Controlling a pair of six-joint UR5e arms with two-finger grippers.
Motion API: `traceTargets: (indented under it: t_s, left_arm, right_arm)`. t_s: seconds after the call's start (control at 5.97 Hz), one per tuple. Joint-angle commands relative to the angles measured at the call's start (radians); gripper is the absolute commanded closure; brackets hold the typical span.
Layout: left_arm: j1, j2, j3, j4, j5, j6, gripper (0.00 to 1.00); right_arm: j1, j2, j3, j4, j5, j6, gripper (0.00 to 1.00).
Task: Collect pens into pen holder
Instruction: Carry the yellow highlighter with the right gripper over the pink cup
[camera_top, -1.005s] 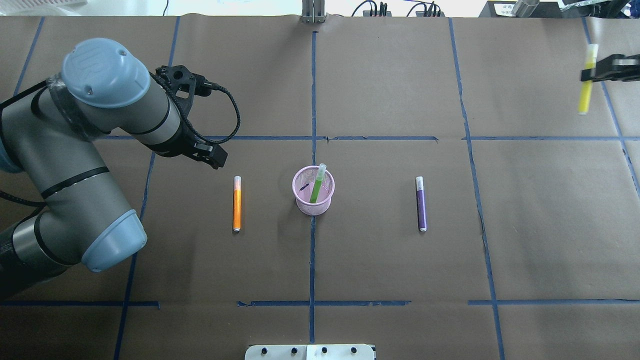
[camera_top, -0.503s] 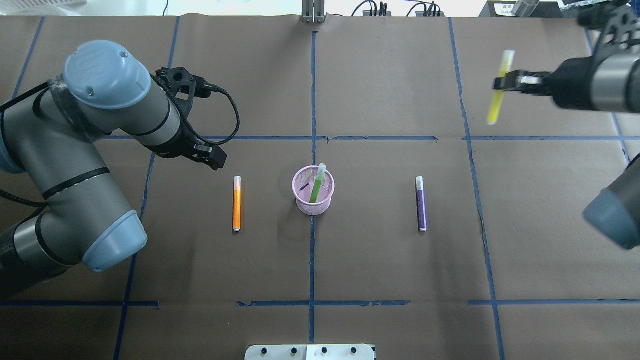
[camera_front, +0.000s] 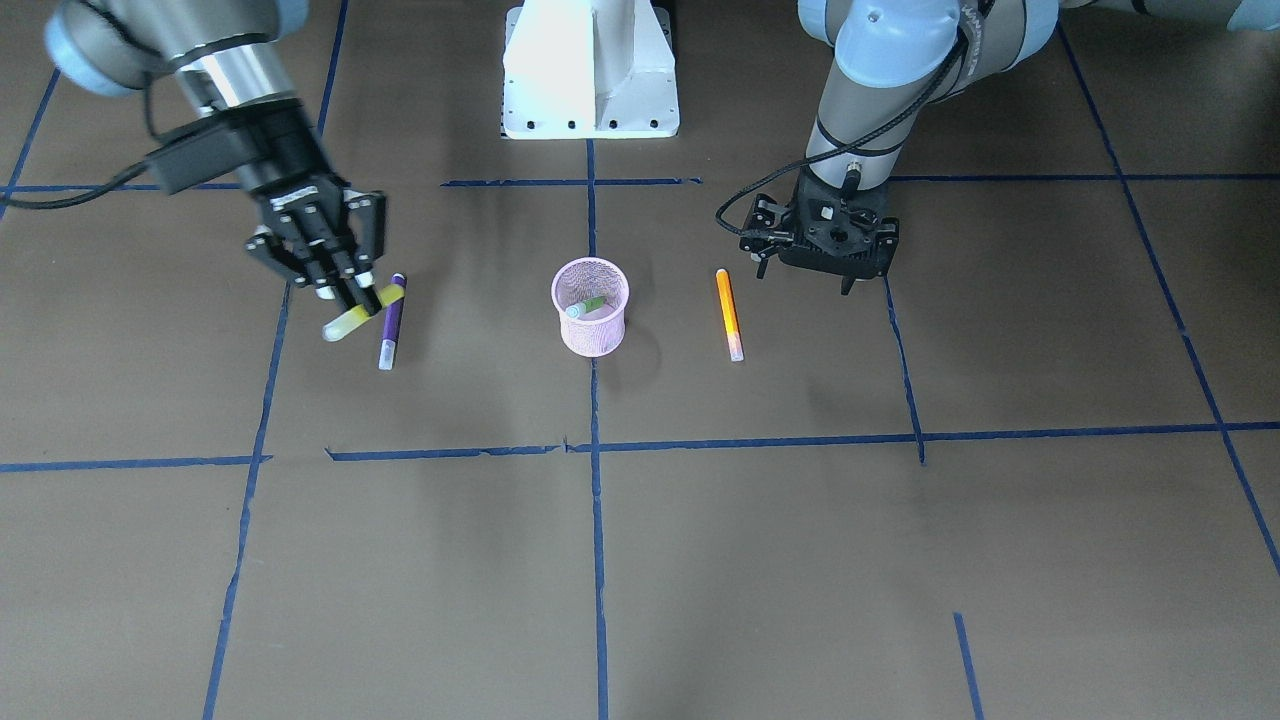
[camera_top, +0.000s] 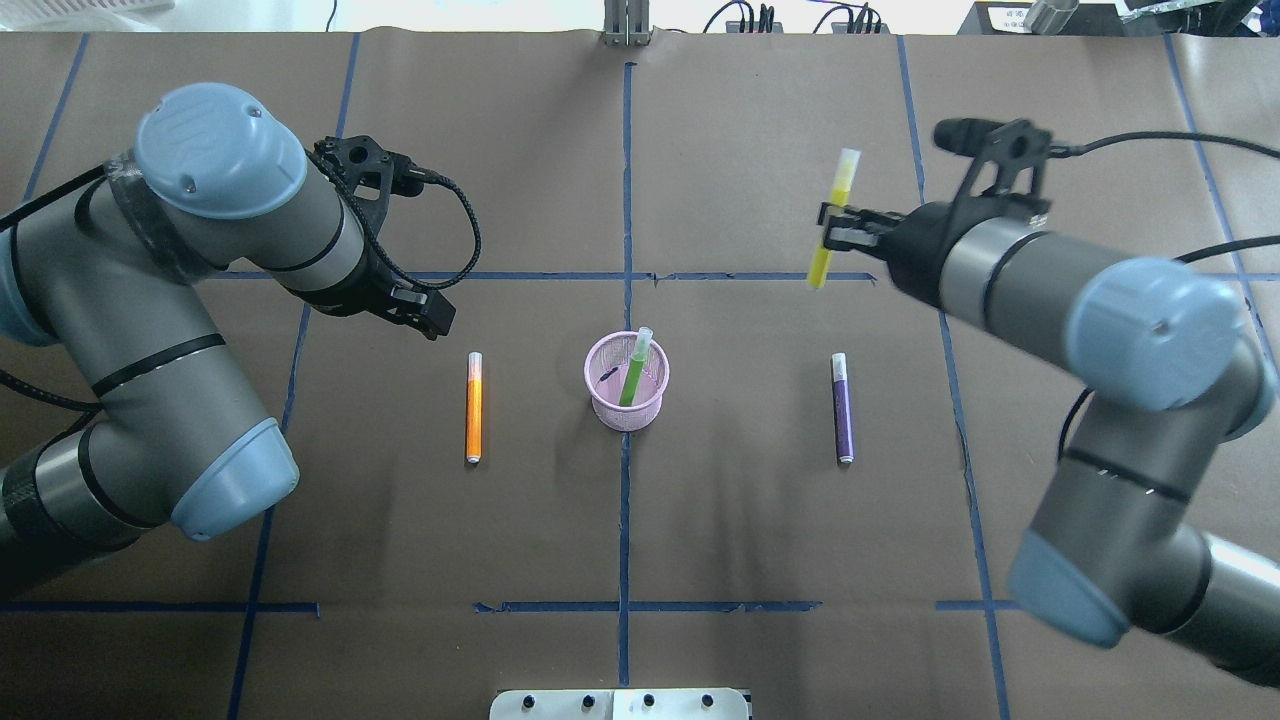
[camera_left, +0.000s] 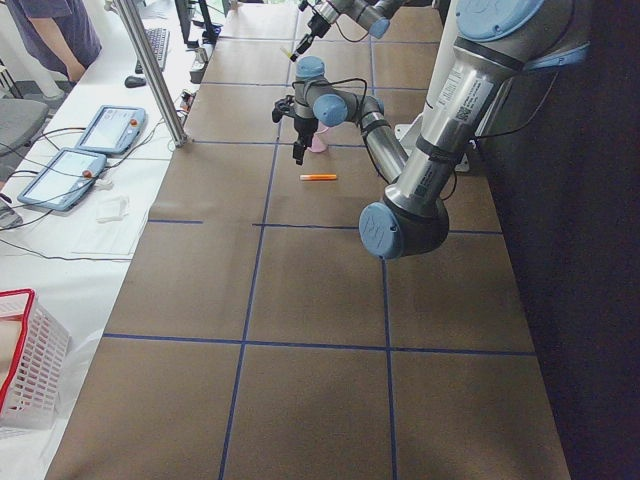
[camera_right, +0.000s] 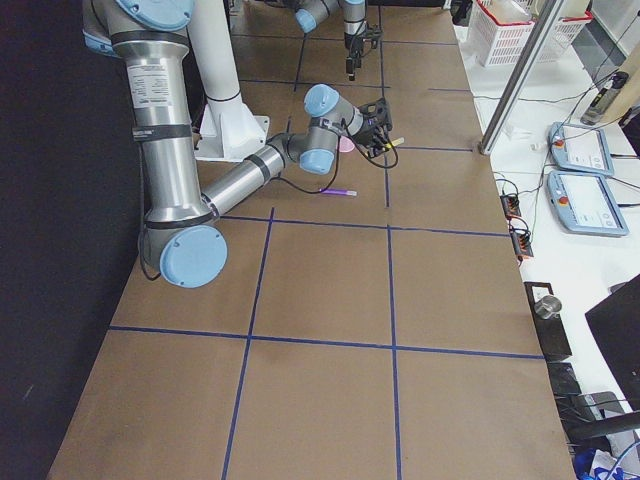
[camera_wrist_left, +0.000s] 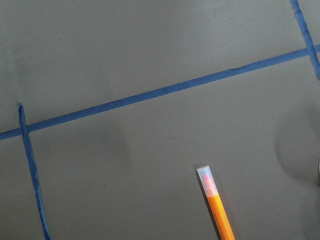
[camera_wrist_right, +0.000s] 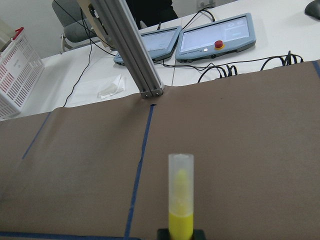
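The pink mesh pen holder (camera_top: 627, 385) stands at the table's middle, also in the front view (camera_front: 591, 305), with a green pen (camera_top: 633, 372) leaning inside. An orange pen (camera_top: 474, 408) lies to its left and shows in the left wrist view (camera_wrist_left: 216, 202). A purple pen (camera_top: 843, 408) lies to its right. My right gripper (camera_top: 830, 228) is shut on a yellow pen (camera_top: 832, 215), held in the air beyond the purple pen; the right wrist view shows it (camera_wrist_right: 180, 200) upright, cap up. My left gripper (camera_top: 425, 312) is open and empty, hovering left of and beyond the orange pen.
Blue tape lines (camera_top: 625, 200) cross the brown table cover. The white robot base (camera_front: 590, 70) stands at the robot's side. An aluminium post (camera_wrist_right: 130, 50) and operator tablets (camera_wrist_right: 215, 35) are past the far edge. A white basket (camera_left: 30, 360) sits off the table's left end.
My right arm has swung in from the right edge toward the middle, carrying the yellow pen leftward. The left arm has hardly moved. The pens on the table and the holder are unchanged.
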Motion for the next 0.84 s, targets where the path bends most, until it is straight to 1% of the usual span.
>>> traceTargets:
  t_s: [0.0,0.17,0.34,0.5,0.67]
  left_arm:
    - [-0.001,-0.004,0.006,-0.004,0.000,-0.003,0.00]
    - [-0.001,-0.004,0.006,-0.004,0.000,-0.003,0.00]
    - [-0.001,-0.006,0.006,-0.004,0.000,-0.003,0.00]
    - [-0.001,-0.006,0.006,-0.004,0.000,-0.003,0.00]
    - [-0.001,-0.007,0.006,-0.004,-0.001,-0.003,0.00]
  right_arm:
    - [-0.166,0.121,-0.023,-0.135,-0.253,0.090,1.00]
    - [-0.218,0.160,-0.064,-0.150,-0.341,0.102,1.00]
    - [-0.240,0.212,-0.149,-0.155,-0.404,0.131,1.00]
    - [-0.285,0.213,-0.168,-0.154,-0.446,0.147,1.00]
    - [-0.329,0.211,-0.185,-0.155,-0.510,0.149,1.00]
